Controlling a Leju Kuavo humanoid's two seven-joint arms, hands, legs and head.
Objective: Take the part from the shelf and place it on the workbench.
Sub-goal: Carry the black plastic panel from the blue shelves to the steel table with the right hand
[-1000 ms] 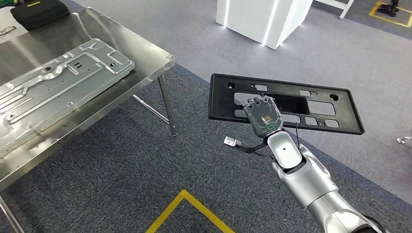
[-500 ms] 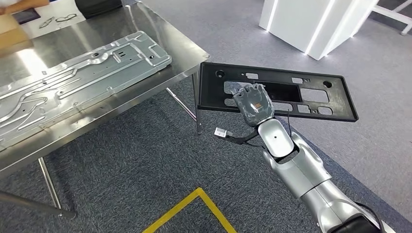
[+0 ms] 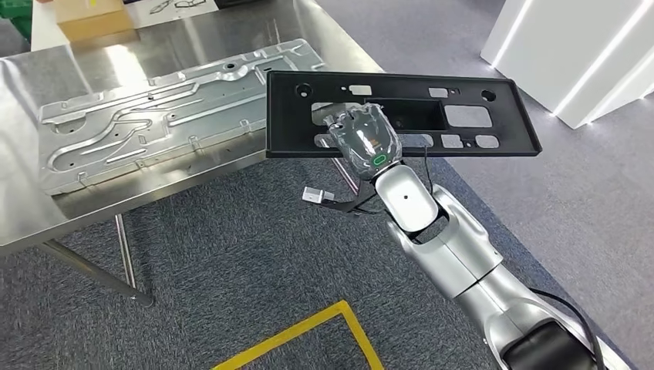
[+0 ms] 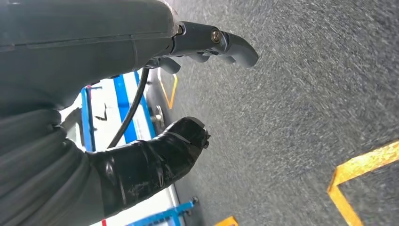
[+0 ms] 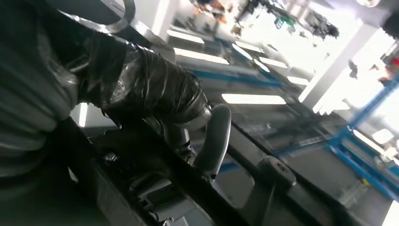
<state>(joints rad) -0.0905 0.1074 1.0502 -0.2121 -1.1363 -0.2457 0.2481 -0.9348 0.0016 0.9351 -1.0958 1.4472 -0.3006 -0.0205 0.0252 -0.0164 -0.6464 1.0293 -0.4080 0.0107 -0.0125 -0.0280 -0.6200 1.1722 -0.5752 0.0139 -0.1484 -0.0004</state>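
black plastic part (image 3: 401, 116), a long flat panel with rectangular cut-outs, is held up level in the air by the right hand (image 3: 362, 139). fingers reach through a central opening and clasp the panel's near edge; right wrist view shows the thumb (image 5: 155, 89) and darker fingers (image 5: 214, 141) wrapped on the dark frame.

part's left end overlaps the near right corner of the steel workbench (image 3: 31, 208) in head view; whether it touches the top cannot be told. rest of the panel hangs out over the grey carpet (image 3: 231, 270).

on the workbench: large stamped metal sheet (image 3: 170, 116) lying flat, its right end just beside or under the black part's left end. cardboard box (image 3: 89, 17) at the far edge.

left hand (image 4: 155, 117) in left wrist view: holds nothing, thumb and fingers (image 4: 226, 44) apart, carpet below.

yellow floor tape (image 3: 308, 331) near the robot. white lit cabinet (image 3: 578, 54) at far right.
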